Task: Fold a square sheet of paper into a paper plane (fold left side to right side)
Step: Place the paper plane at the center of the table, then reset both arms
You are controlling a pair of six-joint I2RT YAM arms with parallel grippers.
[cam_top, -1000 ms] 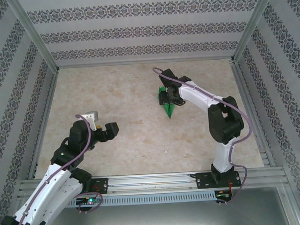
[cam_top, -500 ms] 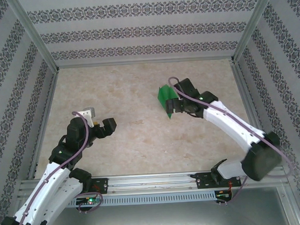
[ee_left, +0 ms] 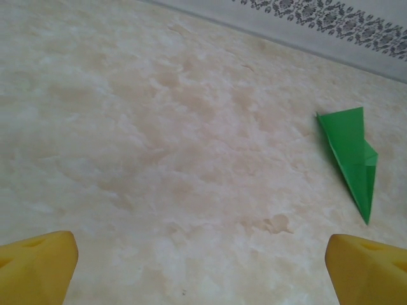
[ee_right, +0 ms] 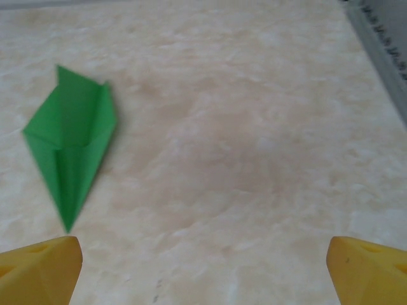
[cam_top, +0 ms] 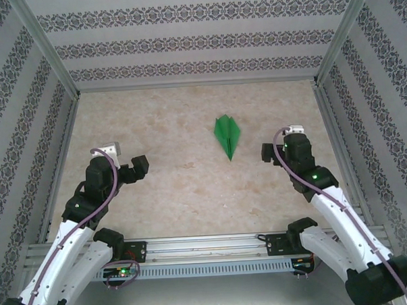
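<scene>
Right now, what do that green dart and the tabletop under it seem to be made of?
The paper plane: thin paper, matte bright green, going by its sharp creases and flat-lying flaps. The table: a smooth beige surface with marbled veining; it may be stone or a printed laminate, the look leaves that open.

On our counter [cam_top: 155,121], paper plane [cam_top: 228,134] flat, nose nearward; left claw [cam_top: 126,159] and right claw [cam_top: 282,143] well apart from it.

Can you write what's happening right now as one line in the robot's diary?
paper plane: folded, lying on table, untouched | left pincer: open, empty | right pincer: open, empty
</scene>
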